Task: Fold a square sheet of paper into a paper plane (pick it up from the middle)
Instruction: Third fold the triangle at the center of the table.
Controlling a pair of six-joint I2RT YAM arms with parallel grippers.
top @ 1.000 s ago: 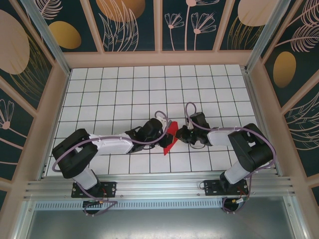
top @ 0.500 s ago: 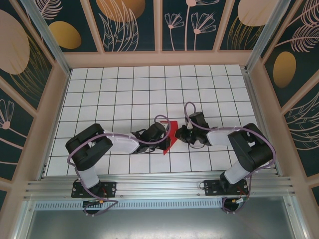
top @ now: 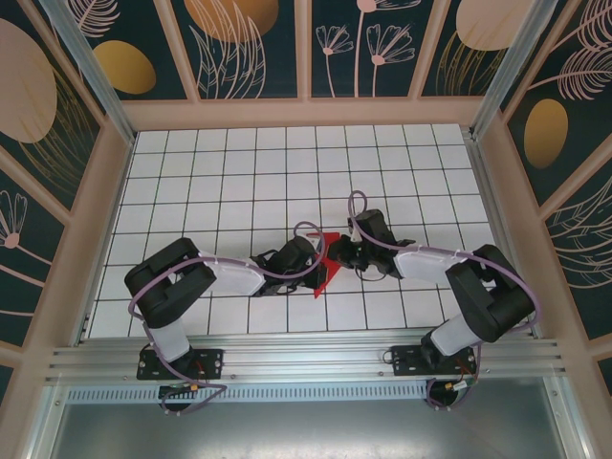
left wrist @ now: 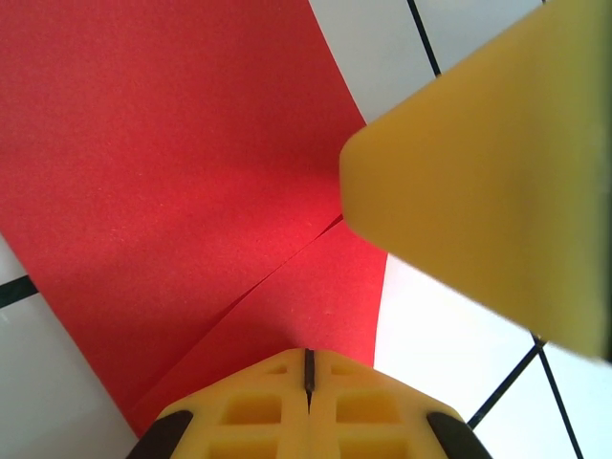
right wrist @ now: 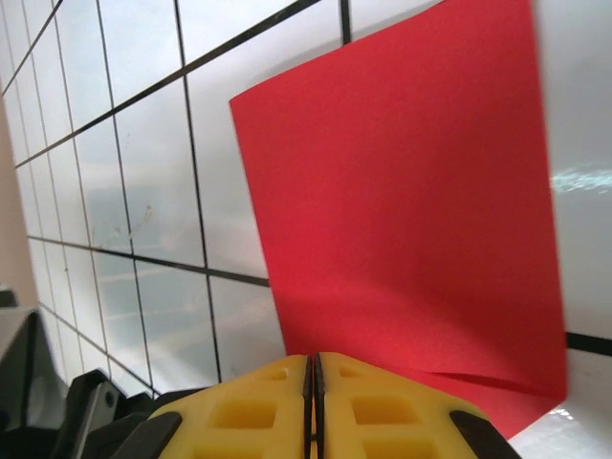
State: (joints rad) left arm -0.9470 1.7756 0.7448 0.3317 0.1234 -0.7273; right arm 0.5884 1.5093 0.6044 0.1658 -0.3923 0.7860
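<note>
The square sheet of paper (top: 326, 272) is bright red and folded, lying on the white tiled floor (top: 239, 182) between my two grippers. In the left wrist view the sheet of paper (left wrist: 182, 163) shows a flap edge running diagonally. My left gripper (left wrist: 308, 368) is shut with its tip against the sheet. The right gripper's yellow finger (left wrist: 478, 182) reaches in from the upper right, above the sheet near that flap edge. In the right wrist view my right gripper (right wrist: 314, 368) is slightly open, its tip at the near edge of the paper (right wrist: 402, 210). From above, the left gripper (top: 316, 261) and right gripper (top: 338, 253) nearly meet.
Patterned walls (top: 249, 48) enclose the tiled floor on three sides. A metal rail (top: 306, 359) runs along the near edge by the arm bases. A dark part of the left arm (right wrist: 57, 411) shows at the lower left of the right wrist view.
The left arm drew its elbow in and its gripper settled lower on the paper. The right gripper then shifted left and slightly away, closer over the sheet. The paper now lies flatter.
</note>
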